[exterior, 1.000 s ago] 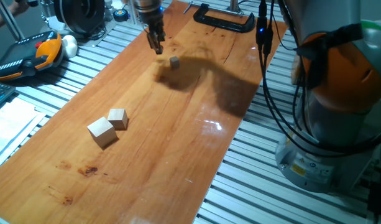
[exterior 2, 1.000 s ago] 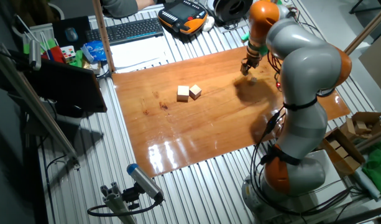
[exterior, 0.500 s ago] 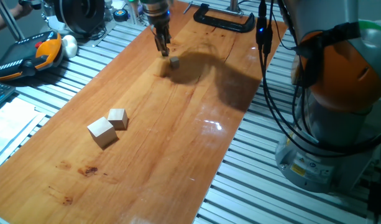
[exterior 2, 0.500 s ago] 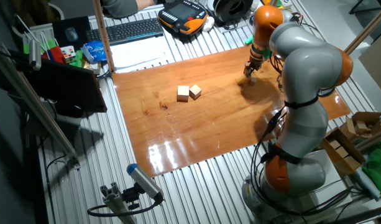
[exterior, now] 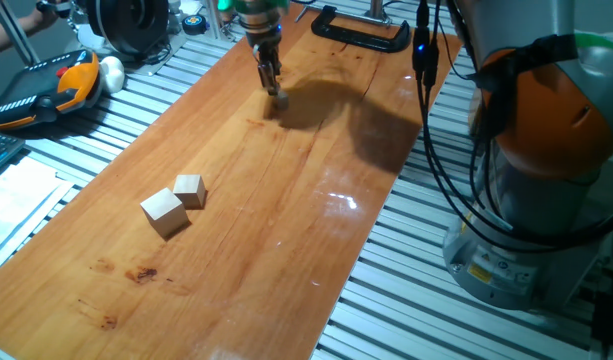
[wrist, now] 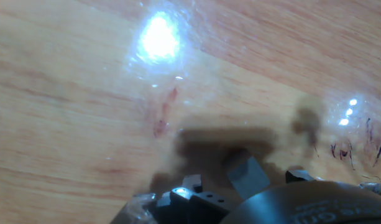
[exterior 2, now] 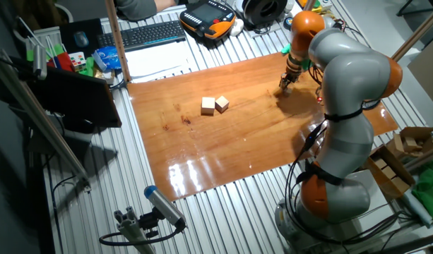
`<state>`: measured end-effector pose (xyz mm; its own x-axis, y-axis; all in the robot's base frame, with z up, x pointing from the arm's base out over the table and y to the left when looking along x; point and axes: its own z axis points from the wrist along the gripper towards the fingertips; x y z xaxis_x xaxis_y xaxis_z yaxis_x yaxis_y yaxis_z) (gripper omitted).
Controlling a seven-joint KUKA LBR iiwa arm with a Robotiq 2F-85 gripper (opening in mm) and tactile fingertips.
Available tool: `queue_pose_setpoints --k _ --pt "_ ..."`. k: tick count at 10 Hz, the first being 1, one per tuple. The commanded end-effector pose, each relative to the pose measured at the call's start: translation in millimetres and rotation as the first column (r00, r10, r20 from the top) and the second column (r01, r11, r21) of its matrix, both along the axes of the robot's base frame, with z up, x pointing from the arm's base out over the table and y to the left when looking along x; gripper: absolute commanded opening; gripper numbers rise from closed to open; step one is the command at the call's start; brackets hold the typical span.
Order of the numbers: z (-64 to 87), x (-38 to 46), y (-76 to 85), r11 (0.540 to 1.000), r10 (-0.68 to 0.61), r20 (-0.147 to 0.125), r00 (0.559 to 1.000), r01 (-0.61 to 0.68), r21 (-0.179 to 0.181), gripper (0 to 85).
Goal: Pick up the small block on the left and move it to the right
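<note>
Nothing's really reading here, tbh. The sticker on the robot base (exterior: 483, 268) is showing up as a pale blur, and the keyboard (exterior 2: 151, 32) keys and the orange-and-black pendant (exterior 2: 209, 15) are coming out way too small to make out any letters.

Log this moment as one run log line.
phase: reaching | gripper: low at small block, open | small block: on table | two larger cubes: untouched

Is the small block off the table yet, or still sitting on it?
Still on it. The small block rests on the wooden table, with the claw lowered right at it; the claw is still open.
</note>
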<state>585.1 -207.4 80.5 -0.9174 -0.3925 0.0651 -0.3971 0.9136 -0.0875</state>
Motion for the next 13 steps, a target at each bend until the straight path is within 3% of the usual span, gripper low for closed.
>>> queue_pose_setpoints --k 1,3,4,6,8,9,10,11,12,13 --pt "-2.6 -1.7 -2.2 1.0 0.001 0.006 1.0 -0.001 -0.003 69.7" --pt "-7.7 -5.3 -3.2 1.0 -0.001 0.003 1.0 0.001 0.02 70.3" --pt "-3.3 -3.9 -2.8 0.999 0.007 0.008 1.0 -0.007 0.031 70.7" --pt "7.4 -1.7 -3.1 1.0 0.024 -0.007 1.0 -0.024 0.02 70.7" --pt "7.4 -1.7 -3.1 0.998 0.028 -0.019 0.999 -0.027 0.055 70.7" --pt "7.4 -1.7 -3.1 0.999 0.017 -0.034 0.999 -0.015 0.052 70.3" --pt "7.4 -1.7 -3.1 0.999 0.036 -0.016 0.999 -0.035 0.026 70.3" --pt "7.4 -1.7 -3.1 0.999 0.038 -0.018 0.999 -0.038 0.014 70.7" --pt "7.4 -1.7 -3.1 0.999 0.036 -0.044 0.998 -0.035 0.02 71.0" --pt "7.4 -1.7 -3.1 0.999 0.034 -0.047 0.998 -0.033 0.006 70.3"
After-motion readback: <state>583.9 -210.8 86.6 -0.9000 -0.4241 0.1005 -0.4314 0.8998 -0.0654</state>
